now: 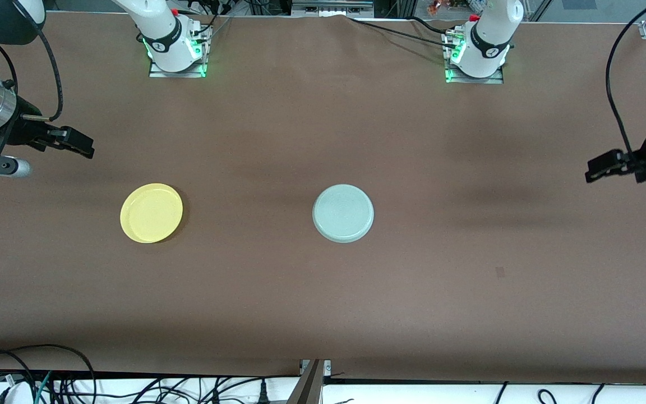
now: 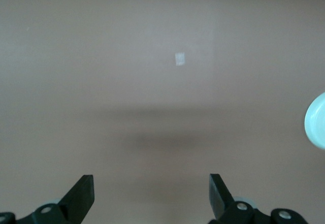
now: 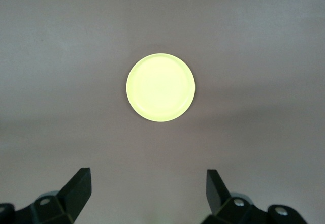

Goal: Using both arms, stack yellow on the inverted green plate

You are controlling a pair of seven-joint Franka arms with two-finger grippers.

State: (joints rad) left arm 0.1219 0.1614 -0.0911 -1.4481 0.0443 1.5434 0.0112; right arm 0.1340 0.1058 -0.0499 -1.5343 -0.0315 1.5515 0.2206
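Note:
The yellow plate (image 1: 151,213) lies rim up on the brown table (image 1: 323,292), toward the right arm's end. The green plate (image 1: 343,213) lies beside it near the table's middle, apparently upside down with its flat underside up. My right gripper (image 1: 84,147) hangs open and empty above the table at its own end, apart from the yellow plate. In the right wrist view the yellow plate (image 3: 160,88) shows ahead of the open right gripper (image 3: 148,178). My left gripper (image 1: 593,168) hangs open and empty at its own end. The left wrist view shows the open left gripper (image 2: 151,183) and only an edge of the green plate (image 2: 317,120).
The two arm bases (image 1: 177,50) (image 1: 477,53) stand along the table's farthest edge. A small pale mark (image 1: 500,272) sits on the table toward the left arm's end, also seen as a pale mark (image 2: 180,59) in the left wrist view. Cables (image 1: 76,384) run below the nearest edge.

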